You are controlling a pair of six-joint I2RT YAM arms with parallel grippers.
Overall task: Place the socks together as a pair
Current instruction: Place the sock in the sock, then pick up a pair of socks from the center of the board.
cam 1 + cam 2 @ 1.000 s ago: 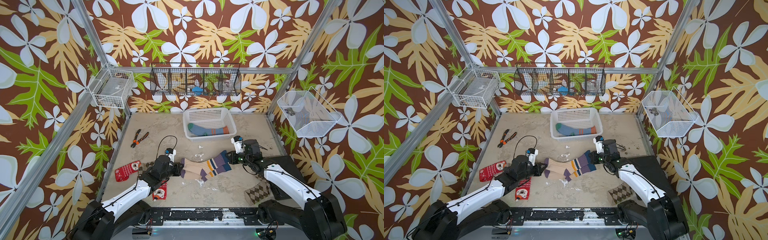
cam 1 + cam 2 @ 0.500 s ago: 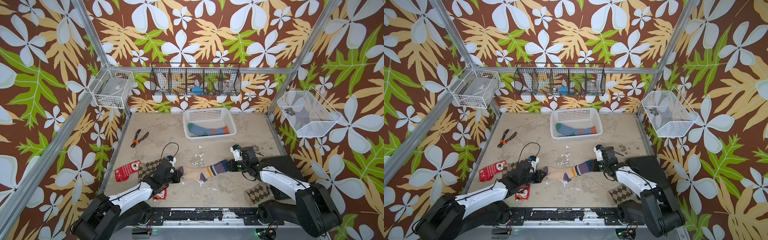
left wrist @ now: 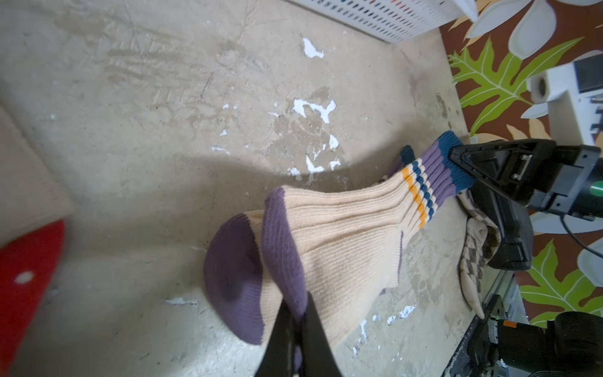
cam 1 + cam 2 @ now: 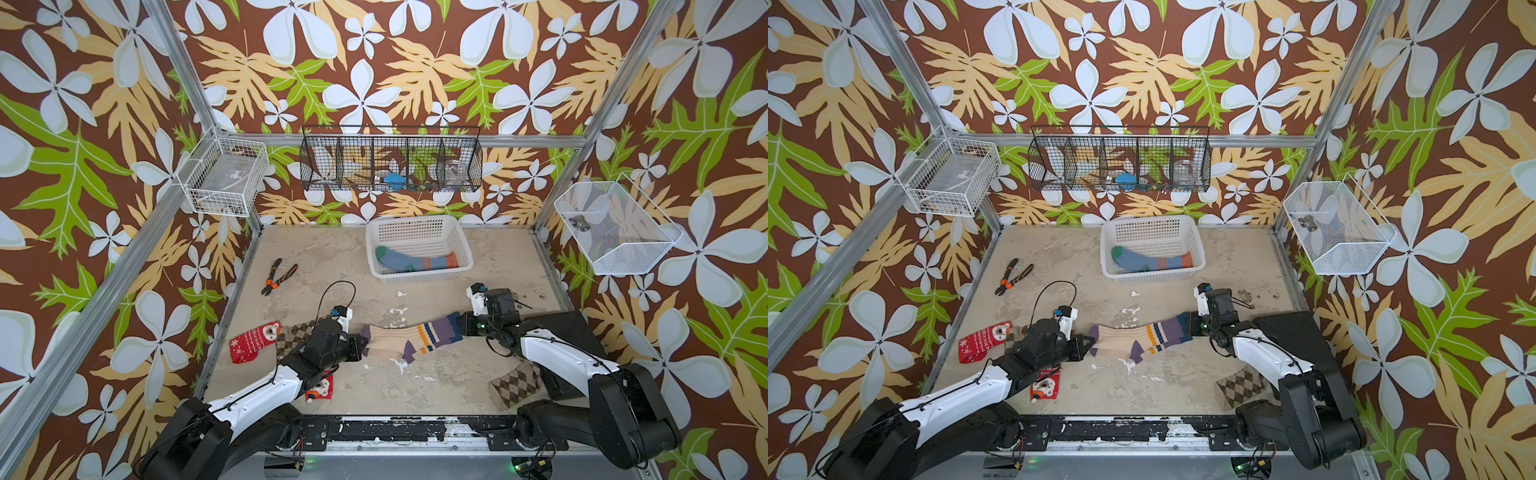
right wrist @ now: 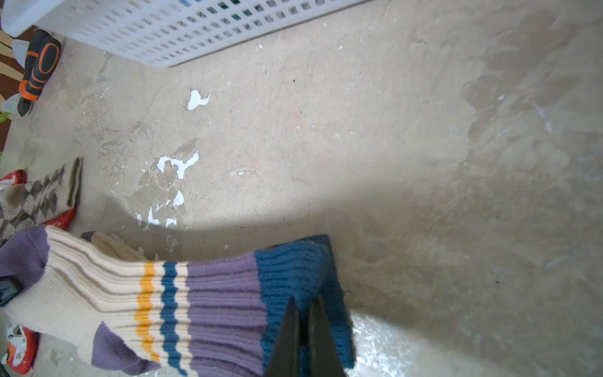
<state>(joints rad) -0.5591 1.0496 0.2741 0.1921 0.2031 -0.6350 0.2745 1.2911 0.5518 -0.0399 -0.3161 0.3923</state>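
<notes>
The cream socks (image 4: pixel 395 341) span the table (image 4: pixel 316 257) in front of the basket (image 4: pixel 415 220), pulled taut between the left gripper (image 4: pixel 362 347), pinched tight on the purple toe, and the right gripper (image 4: pixel 460 326), pinched on the blue cuff, apparently to align both layers as one pair.

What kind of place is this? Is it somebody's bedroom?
Probably a robot practice booth, not a bedroom: two black-and-white robot arms stand at a scuffed beige table, silver metal frame posts edge flowery wallpaper walls, and a black wire basket hangs at the back.
</notes>
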